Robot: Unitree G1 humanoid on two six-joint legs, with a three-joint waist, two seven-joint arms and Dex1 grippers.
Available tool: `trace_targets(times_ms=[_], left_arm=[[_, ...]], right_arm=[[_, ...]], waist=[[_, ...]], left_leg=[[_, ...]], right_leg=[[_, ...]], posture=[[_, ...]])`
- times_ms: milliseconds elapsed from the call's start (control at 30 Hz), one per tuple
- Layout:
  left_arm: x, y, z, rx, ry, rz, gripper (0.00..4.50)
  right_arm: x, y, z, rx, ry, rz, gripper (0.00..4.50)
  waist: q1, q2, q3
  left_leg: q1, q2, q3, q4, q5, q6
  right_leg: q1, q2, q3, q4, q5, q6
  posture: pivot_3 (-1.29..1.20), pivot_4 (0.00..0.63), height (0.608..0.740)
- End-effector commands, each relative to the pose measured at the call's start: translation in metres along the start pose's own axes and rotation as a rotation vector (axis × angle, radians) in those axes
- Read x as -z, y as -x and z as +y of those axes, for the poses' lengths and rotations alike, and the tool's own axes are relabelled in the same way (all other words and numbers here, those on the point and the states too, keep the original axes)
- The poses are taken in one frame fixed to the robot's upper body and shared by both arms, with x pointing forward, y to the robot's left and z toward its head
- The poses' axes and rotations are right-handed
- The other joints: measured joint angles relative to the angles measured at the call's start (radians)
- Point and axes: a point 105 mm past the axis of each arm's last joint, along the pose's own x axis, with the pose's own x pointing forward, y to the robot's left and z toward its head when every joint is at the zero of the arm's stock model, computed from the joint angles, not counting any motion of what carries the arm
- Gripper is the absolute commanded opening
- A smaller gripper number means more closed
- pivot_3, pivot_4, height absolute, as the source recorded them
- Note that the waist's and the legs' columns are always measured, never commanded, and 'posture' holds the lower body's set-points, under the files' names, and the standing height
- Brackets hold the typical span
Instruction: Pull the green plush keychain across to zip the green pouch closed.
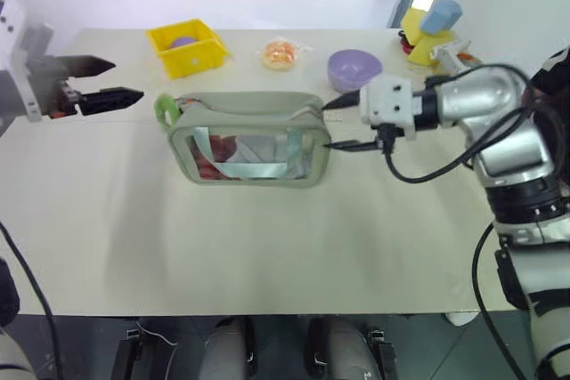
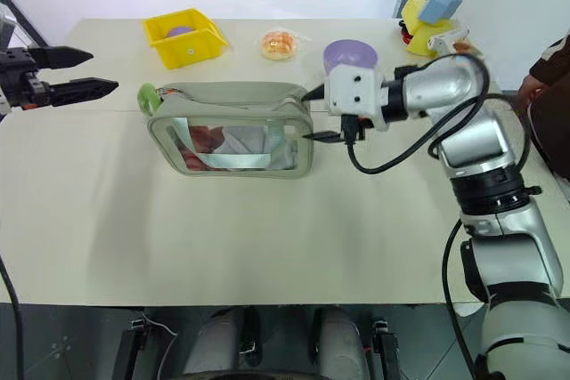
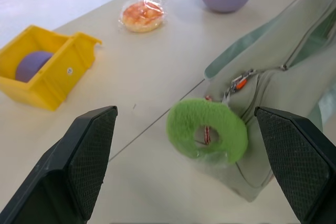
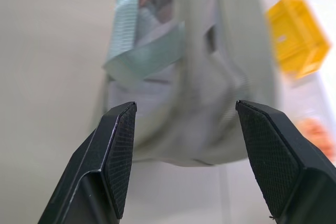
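Green pouch [image 1: 251, 141] lies on the pale table [image 1: 267, 246], its clear window facing up and showing red and white contents. At the pouch's end toward the left gripper [image 1: 109, 84] sits the green plush keychain [image 1: 166, 109], a fuzzy lime ring hanging from the zipper pull; in the left wrist view the keychain [image 3: 207, 129] lies between the two fingers' lines, ahead of their tips and apart from both.

The left gripper's fingers [image 3: 86, 153] are spread wide and grasp nothing. They point toward the keychain end of the pouch from beyond it, with bare table between the tips and the plush.

The right gripper [image 2: 322, 116] is at the opposite end of the pouch, its two fingers apart, one tip near the pouch's upper corner and the other beside its end wall. In the right wrist view the pouch's end [image 4: 194, 93] lies ahead of and between the fingers [image 4: 118, 150], and nothing is clamped between them; whether a tip touches the fabric I cannot tell.

Past the fingers, farther along the table, stand a yellow bin [image 1: 189, 47] with a purple object inside, an orange item in clear wrap [image 1: 282, 53] and a purple bowl [image 1: 354, 68].
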Motion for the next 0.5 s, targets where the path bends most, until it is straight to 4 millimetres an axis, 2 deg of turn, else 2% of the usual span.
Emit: trace_targets(times_ms=[33, 67, 100, 133, 200, 300, 500], left_arm=[[-0.002, 0.008, 0.006, -0.031, -0.027, -0.007, 4.50], [0.004, 0.007, 0.004, -0.021, -0.018, 0.004, 4.50], [0.008, 0.006, 0.002, -0.012, -0.009, 0.012, 4.50], [0.015, 0.004, 0.001, -0.010, -0.009, 0.031, 4.50], [0.023, 0.000, 0.001, -0.017, -0.023, 0.059, 4.50], [0.040, -0.015, -0.004, -0.007, -0.046, 0.090, 4.50], [0.044, -0.041, 0.007, -0.065, 0.003, 0.027, 4.50]], right_arm=[[-0.012, 0.001, -0.003, 0.025, 0.029, -0.027, 3.12], [-0.010, -0.002, -0.001, 0.017, 0.018, -0.030, 3.12], [-0.010, -0.004, -0.001, 0.014, 0.012, -0.035, 2.74], [-0.010, -0.006, 0.000, 0.010, 0.002, -0.045, 2.59], [-0.011, -0.007, 0.000, 0.005, -0.006, -0.056, 1.65], [-0.012, -0.009, 0.001, -0.005, 0.001, -0.064, 0.13], [-0.009, -0.011, 0.002, -0.011, 0.003, -0.058, 0.06]], waist=[[0.000, 0.000, 0.000], [0.000, 0.000, 0.000], [0.000, 0.000, 0.000], [-0.001, 0.000, 0.000], [-0.001, 0.000, 0.000], [0.000, 0.000, 0.000], [0.001, -0.001, -0.001]], left_leg=[[0.000, 0.000, 0.000, 0.000, 0.000, 0.000], [0.000, 0.000, 0.000, 0.000, 0.000, 0.000], [0.000, 0.000, 0.000, 0.000, 0.000, 0.000], [0.000, 0.000, 0.000, 0.000, 0.000, 0.000], [0.000, 0.000, 0.000, 0.000, 0.000, 0.000], [0.000, 0.000, 0.000, 0.000, 0.000, 0.000], [0.000, 0.000, 0.000, 0.001, 0.000, 0.000]], right_leg=[[0.000, 0.000, 0.000, 0.000, 0.000, 0.000], [0.000, 0.000, 0.000, 0.000, 0.000, 0.000], [0.000, 0.000, 0.000, 0.000, 0.000, 0.000], [0.000, 0.000, 0.000, 0.000, 0.000, 0.000], [0.000, 0.000, 0.000, 0.000, 0.000, 0.000], [0.000, 0.000, 0.000, 0.000, 0.000, 0.000], [0.000, 0.000, 0.000, 0.000, 0.000, 0.000]], posture=[[0.00, 0.150, 0.739], [0.00, 0.150, 0.739], [0.00, 0.150, 0.739], [0.00, 0.150, 0.739], [0.00, 0.150, 0.739], [0.00, 0.150, 0.739], [0.00, 0.150, 0.739]])
